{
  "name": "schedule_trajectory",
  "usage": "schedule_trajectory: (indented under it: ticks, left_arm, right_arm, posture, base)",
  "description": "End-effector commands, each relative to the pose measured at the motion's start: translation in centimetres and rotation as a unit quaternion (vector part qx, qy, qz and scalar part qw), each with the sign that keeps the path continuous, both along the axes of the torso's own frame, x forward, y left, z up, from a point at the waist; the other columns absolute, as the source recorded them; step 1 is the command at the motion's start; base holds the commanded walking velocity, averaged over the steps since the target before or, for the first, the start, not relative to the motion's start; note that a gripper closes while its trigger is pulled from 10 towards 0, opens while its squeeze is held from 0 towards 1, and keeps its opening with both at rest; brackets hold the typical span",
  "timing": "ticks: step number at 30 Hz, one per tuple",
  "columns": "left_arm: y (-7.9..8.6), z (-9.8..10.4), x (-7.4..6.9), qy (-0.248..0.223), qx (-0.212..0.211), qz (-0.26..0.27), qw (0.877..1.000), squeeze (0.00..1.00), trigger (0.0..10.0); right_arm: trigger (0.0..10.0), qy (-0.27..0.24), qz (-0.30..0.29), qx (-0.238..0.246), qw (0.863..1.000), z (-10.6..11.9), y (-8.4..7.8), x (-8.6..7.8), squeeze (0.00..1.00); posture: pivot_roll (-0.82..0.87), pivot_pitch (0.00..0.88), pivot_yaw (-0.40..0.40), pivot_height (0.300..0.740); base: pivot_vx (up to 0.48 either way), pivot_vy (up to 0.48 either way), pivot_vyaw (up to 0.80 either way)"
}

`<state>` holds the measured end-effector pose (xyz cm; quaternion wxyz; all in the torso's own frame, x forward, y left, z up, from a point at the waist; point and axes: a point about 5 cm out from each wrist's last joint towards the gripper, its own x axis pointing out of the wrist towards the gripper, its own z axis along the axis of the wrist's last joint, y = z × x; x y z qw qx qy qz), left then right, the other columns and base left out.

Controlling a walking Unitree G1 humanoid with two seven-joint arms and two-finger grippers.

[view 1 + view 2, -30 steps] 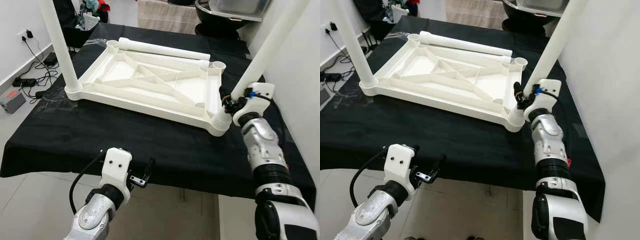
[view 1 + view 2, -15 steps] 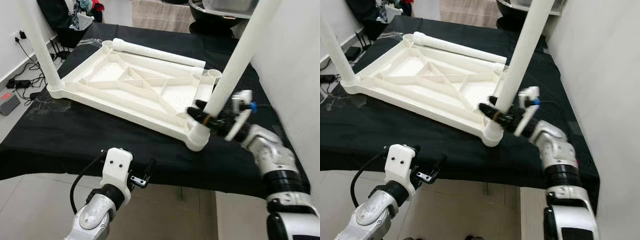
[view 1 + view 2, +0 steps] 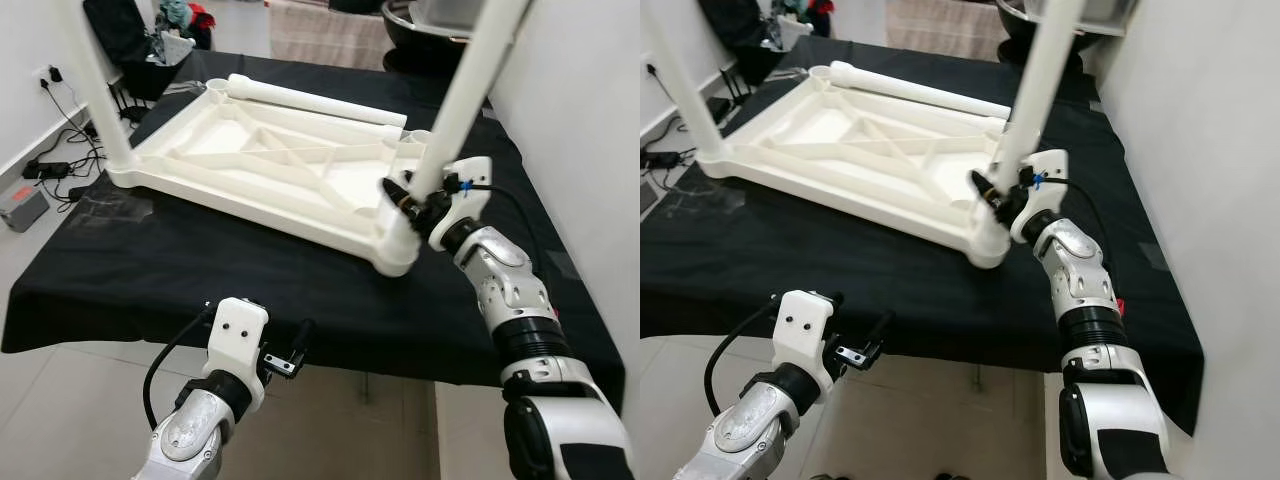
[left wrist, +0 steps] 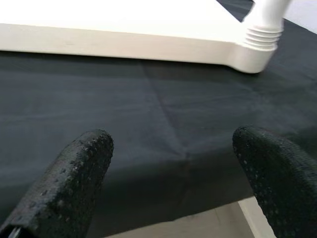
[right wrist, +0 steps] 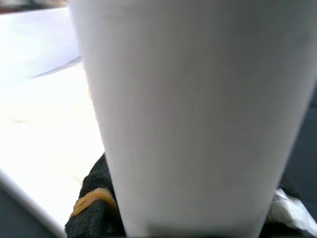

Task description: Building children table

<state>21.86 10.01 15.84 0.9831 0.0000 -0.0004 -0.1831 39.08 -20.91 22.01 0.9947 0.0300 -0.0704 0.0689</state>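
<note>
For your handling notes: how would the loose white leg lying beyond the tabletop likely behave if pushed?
The loose leg is a smooth round tube lying flat, so it would probably roll. It looks like hollow plastic, likely stiff and light. The tabletop beside it may stop it rolling nearer.

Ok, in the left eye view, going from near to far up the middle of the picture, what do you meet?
Left gripper with black fingers open → front edge of the black cloth-covered table → upturned white plastic ribbed tabletop → loose white plastic table leg lying flat along its far edge.
</note>
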Motion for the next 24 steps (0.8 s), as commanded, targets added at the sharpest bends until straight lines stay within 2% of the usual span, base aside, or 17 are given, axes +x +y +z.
schedule_trajectory:
  ticks: [1,2,3,4,6,7,8,10,11,12,13,15,16,20,21,22,24]
  left_arm:
    - [-0.1,-0.4,-0.1,0.01,-0.001,-0.004,1.0,0.0,10.0]
    - [-0.1,-0.4,-0.1,0.01,-0.001,-0.004,1.0,0.0,10.0]
    - [-0.1,-0.4,-0.1,0.009,-0.001,-0.004,1.0,0.0,10.0]
    - [-0.1,-0.4,-0.1,0.009,-0.001,-0.004,1.0,0.0,10.0]
    - [-0.1,-0.5,-0.2,0.01,-0.001,-0.005,1.0,0.0,10.0]
    - [-0.1,-0.5,-0.2,0.01,-0.001,-0.005,1.0,0.0,10.0]
    - [-0.1,-0.5,-0.2,0.01,-0.001,-0.005,1.0,0.0,10.0]
    - [-0.2,-0.5,-0.2,0.01,-0.001,-0.005,1.0,0.0,10.0]
    - [-0.2,-0.5,-0.2,0.01,-0.001,-0.005,1.0,0.0,10.0]
    - [-0.2,-0.5,-0.2,0.01,-0.001,-0.005,1.0,0.0,10.0]
    - [-0.2,-0.5,-0.2,0.01,-0.001,-0.006,1.0,0.0,10.0]
    - [-0.2,-0.5,-0.2,0.01,-0.001,-0.006,1.0,0.0,10.0]
    - [-0.2,-0.5,-0.2,0.011,-0.001,-0.006,1.0,0.0,10.0]
    - [-0.2,-0.5,-0.2,0.011,-0.001,-0.006,1.0,0.0,10.0]
    - [-0.2,-0.6,-0.2,0.012,-0.001,-0.006,1.0,0.0,10.0]
    - [-0.2,-0.6,-0.2,0.012,-0.001,-0.006,1.0,0.0,10.0]
    - [-0.3,-0.6,-0.2,0.012,-0.001,-0.007,1.0,0.0,10.0]
  right_arm:
    - [0.0,0.066,-0.113,-0.018,0.991,-2.4,-2.4,-0.5,0.0]
    - [0.0,0.066,-0.113,-0.018,0.991,-2.4,-2.4,-0.5,0.0]
    - [0.0,0.084,-0.234,-0.03,0.968,-3.1,-3.9,-1.3,0.0]
    - [0.0,0.084,-0.234,-0.03,0.968,-3.1,-3.9,-1.3,0.0]
    - [0.0,0.089,-0.328,-0.013,0.94,-3.4,-4.6,-2.5,0.0]
    - [0.0,0.089,-0.328,-0.013,0.94,-3.4,-4.6,-2.5,0.0]
    - [0.0,0.091,-0.353,-0.004,0.931,-3.5,-4.4,-2.9,0.0]
    - [0.0,0.091,-0.369,0.006,0.925,-3.5,-4.0,-3.1,0.0]
    - [3.3,0.082,-0.373,0.013,0.924,-3.3,-3.5,-3.1,0.0]
    - [3.3,0.082,-0.373,0.013,0.924,-3.3,-3.5,-3.1,0.0]
    - [10.0,0.05,-0.331,0.036,0.942,-2.5,-1.9,-2.4,0.03]
    - [10.0,0.032,-0.314,0.042,0.948,-2.0,-1.4,-2.2,0.03]
    - [10.0,0.008,-0.286,0.049,0.957,-1.4,-0.9,-1.9,1.0]
    - [10.0,-0.007,-0.271,0.052,0.961,-1.1,-0.6,-1.9,1.0]
    - [10.0,-0.042,-0.238,0.041,0.97,-0.2,-0.8,-1.8,0.0]
    - [10.0,-0.042,-0.238,0.041,0.97,-0.2,-0.8,-1.8,0.0]
    - [10.0,-0.06,-0.104,0.06,0.991,0.6,-1.4,-1.6,0.0]
  posture:
    - [0.09,0.165,-0.109,0.74]
    - [0.09,0.165,-0.109,0.74]
    - [0.09,0.163,-0.11,0.74]
    - [0.09,0.163,-0.11,0.74]
    - [0.09,0.163,-0.106,0.74]
    - [0.09,0.163,-0.106,0.74]
    - [0.09,0.16,-0.11,0.74]
    - [0.09,0.16,-0.11,0.74]
    - [0.09,0.158,-0.109,0.74]
    - [0.09,0.158,-0.109,0.74]
    - [0.09,0.155,-0.111,0.74]
    - [0.09,0.155,-0.111,0.74]
    - [0.09,0.155,-0.111,0.74]
    - [0.09,0.155,-0.111,0.74]
    - [0.09,0.151,-0.114,0.74]
    - [0.09,0.151,-0.114,0.74]
    - [0.09,0.155,-0.114,0.74]
  base:
    - [0.0,0.0,0.0]
    - [0.0,0.0,0.0]
    - [0.0,0.0,0.0]
    - [0.0,0.0,0.0]
    - [0.0,0.0,0.0]
    - [0.0,0.0,0.0]
    - [0.0,0.0,0.0]
    - [0.0,0.0,0.0]
    - [0.0,0.0,0.0]
    - [0.0,0.0,0.0]
    - [0.0,0.0,0.0]
    - [0.0,0.0,0.0]
    - [0.0,0.0,0.0]
    - [0.0,0.0,0.0]
    - [0.0,0.0,0.0]
    - [0.0,0.0,0.0]
    - [0.0,0.0,0.0]
